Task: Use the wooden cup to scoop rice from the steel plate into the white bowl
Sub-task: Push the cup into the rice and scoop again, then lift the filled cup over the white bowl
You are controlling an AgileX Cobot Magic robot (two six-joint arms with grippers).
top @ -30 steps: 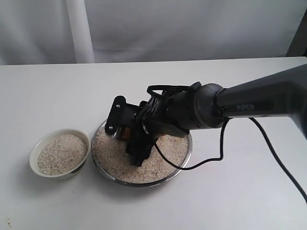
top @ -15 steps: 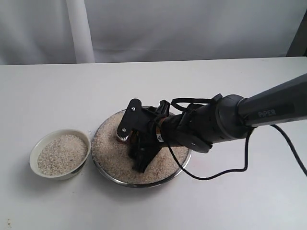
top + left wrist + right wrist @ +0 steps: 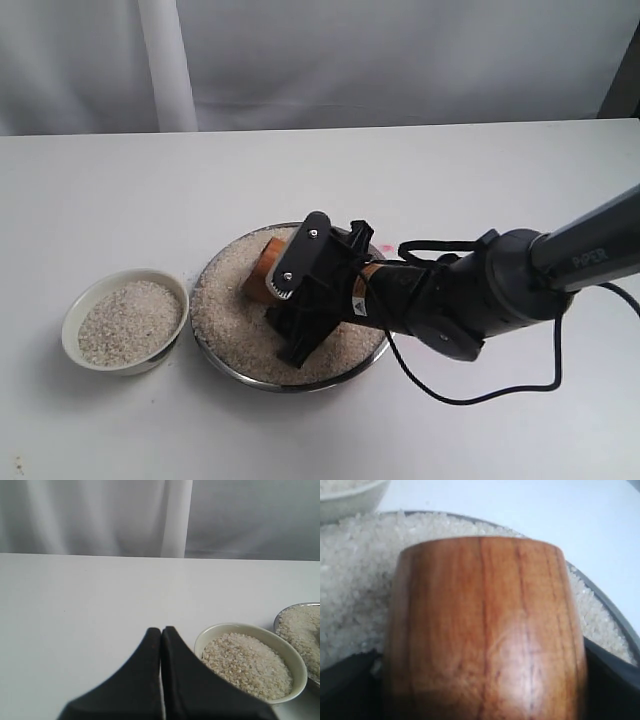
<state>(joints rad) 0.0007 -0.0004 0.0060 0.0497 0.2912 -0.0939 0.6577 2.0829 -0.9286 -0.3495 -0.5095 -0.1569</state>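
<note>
Our right hand [image 3: 291, 312] clamps the wooden cup [image 3: 262, 272], tipped sideways into the rice [image 3: 228, 318] on the steel plate [image 3: 300, 384], likely to scoop; our left hand [image 3: 161, 632] is pressed together, idle.

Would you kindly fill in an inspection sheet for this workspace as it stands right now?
Surface: white table, plain and flat.
Job's things: steel plate covered with rice; white bowl beside it, apart, nearly full of rice; wooden cup tipped on its side over the plate's rice.
Clutter: nothing seen.
Claws: right claw closed on the wooden cup; left claw shut on nothing, near the white bowl.
Cables: one black cable loops beneath the right arm, clear of the plate.
Surroundings: pale curtain behind the table.
</note>
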